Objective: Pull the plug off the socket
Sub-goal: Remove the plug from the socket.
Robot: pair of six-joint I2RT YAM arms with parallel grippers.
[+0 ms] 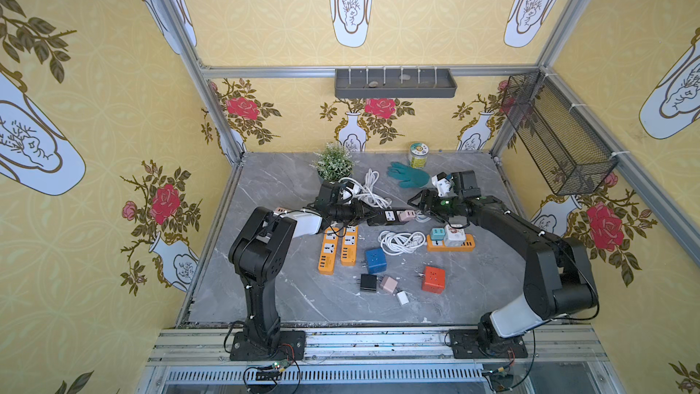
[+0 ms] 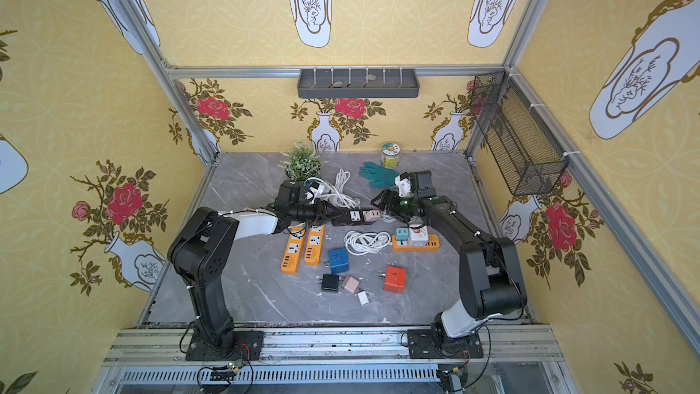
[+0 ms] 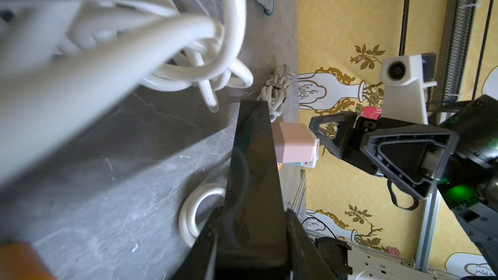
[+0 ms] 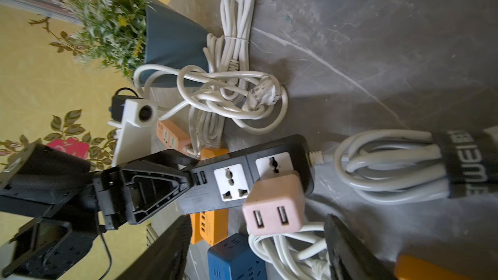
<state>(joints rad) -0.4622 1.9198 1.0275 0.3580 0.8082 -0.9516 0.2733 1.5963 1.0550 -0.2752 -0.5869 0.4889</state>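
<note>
Comes to three orange power strips, one peach power strip and one black power strip, plus two cube sockets, one blue and one red. Adds up to six small plugs: three loose, black, pink and white, and three seated in strips, pink, teal and white; also three heaps of white cable. Leaves one green glove, one potted plant, one jar, one grey tray and one mesh basket.
</note>
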